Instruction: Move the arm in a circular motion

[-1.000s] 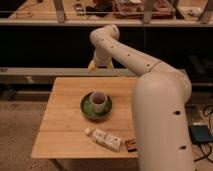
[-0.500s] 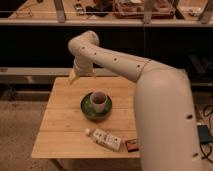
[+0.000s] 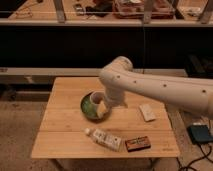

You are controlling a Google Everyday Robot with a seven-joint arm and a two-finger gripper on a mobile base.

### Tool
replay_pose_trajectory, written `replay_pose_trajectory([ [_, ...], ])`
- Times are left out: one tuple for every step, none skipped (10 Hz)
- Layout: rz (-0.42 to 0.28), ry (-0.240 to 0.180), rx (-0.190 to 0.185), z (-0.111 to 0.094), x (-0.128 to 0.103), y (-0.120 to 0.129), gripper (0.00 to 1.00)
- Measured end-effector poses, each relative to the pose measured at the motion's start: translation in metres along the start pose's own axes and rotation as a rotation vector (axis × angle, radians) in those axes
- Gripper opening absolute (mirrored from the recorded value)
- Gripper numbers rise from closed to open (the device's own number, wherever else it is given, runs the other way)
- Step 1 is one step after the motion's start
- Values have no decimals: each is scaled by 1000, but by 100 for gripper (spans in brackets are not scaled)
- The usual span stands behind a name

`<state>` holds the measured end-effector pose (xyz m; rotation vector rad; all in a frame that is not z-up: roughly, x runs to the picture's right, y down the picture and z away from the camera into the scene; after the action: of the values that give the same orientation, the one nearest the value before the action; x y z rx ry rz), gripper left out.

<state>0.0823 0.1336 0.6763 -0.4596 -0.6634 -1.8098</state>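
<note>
My arm [image 3: 150, 85] bends low. My gripper [image 3: 102, 109] hangs over the green bowl [image 3: 87, 108] on the counter [image 3: 60, 131]; grip state open.

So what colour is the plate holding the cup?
Green plate, camera view; the gripper is over it.

no readable text, print on the packet [image 3: 106, 139] and small box [image 3: 137, 144] illegible
</note>
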Motion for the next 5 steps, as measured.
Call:
replay_pose_trajectory([
  [32, -35, -4, 4, -32, 19, 79],
  [75, -71, -8, 8, -63, 40, 79],
  [113, -95, -9, 10, -84, 58, 79],
  [185, -120, -5, 13, -107, 88, 79],
  [225, -123, -1, 15, -111, 106, 79],
])
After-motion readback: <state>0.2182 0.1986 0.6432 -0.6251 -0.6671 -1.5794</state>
